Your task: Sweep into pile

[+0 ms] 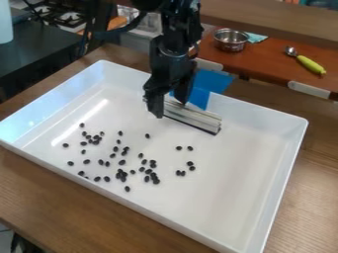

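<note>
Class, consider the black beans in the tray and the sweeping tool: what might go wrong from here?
The black beans lie widely scattered, so one straight stroke of the sweeping tool would probably miss outliers. Several lie near the tray's close wall, where the tool might pin them or bump the wall.

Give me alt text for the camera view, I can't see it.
Dark beans lie scattered in a white tray on a wooden table, with a black gripper at a silver sweeper near the far side. Behind are a metal bowl and a spoon.
</note>
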